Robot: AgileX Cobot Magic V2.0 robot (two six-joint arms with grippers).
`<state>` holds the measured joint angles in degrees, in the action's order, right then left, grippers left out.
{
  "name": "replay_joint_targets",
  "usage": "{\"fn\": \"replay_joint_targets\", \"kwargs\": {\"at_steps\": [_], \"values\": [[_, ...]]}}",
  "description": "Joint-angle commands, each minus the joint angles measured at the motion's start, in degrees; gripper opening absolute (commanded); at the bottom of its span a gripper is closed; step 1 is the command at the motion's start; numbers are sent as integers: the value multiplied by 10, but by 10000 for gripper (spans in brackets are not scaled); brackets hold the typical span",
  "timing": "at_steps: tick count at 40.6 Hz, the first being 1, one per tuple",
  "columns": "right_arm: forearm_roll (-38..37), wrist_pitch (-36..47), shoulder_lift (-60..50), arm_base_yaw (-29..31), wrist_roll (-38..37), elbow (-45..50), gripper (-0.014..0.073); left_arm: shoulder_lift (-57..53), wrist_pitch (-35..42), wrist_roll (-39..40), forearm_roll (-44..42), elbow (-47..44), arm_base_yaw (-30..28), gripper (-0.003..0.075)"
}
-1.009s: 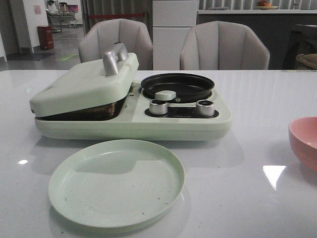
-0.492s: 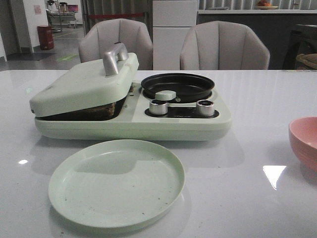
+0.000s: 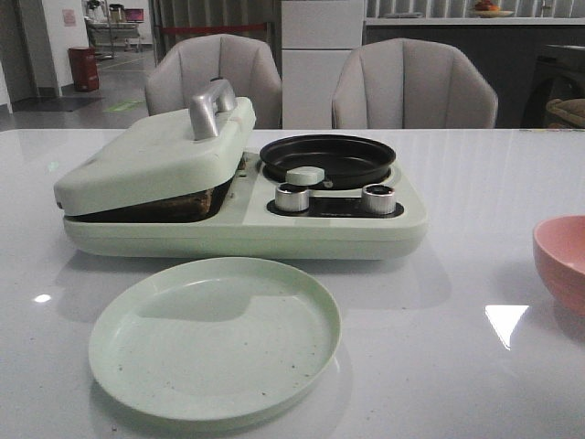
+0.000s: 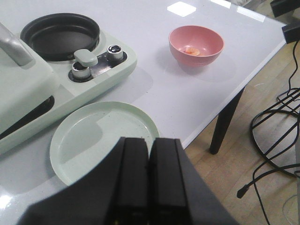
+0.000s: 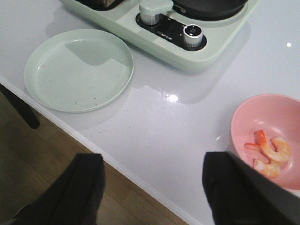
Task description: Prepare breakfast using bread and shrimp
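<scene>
Bread (image 3: 187,203) is toasting under the propped lid (image 3: 151,155) while the clenched left gripper (image 4: 149,176) and released right gripper (image 5: 152,187) are hovering empty, shrimp (image 5: 271,152) waiting in the pink bowl (image 5: 243,117).

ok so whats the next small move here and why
Probably bring the open right pincer over the pink bowl toward the shrimp. The shrimp lie in that bowl, the black pan looks empty, and bread seems already under the tilted lid. The left pincer is shut, back over the table edge.
</scene>
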<state>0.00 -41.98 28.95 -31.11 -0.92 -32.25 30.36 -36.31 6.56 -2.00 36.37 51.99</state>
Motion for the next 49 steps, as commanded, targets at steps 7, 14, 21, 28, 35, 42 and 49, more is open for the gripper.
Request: {"fn": "replay_joint_targets", "kwargs": {"at_steps": [7,14,21,28,35,42,49], "values": [[-27,9,145,57,-9,-83,546,1,42,5,-1,16,3,101],[-28,-52,267,166,-9,-164,546,1,42,5,-1,16,3,101],[-26,-72,365,284,-4,-236,546,1,42,5,-1,16,3,101],[-24,-50,454,362,-4,-271,546,1,42,5,-1,16,3,101],[-24,-28,518,398,0,-275,546,1,42,5,-1,16,3,101],[-25,-5,572,402,0,-275,546,1,42,5,-1,16,3,101],[-24,21,616,402,0,-275,532,1,42,5,-1,16,3,101]]}}
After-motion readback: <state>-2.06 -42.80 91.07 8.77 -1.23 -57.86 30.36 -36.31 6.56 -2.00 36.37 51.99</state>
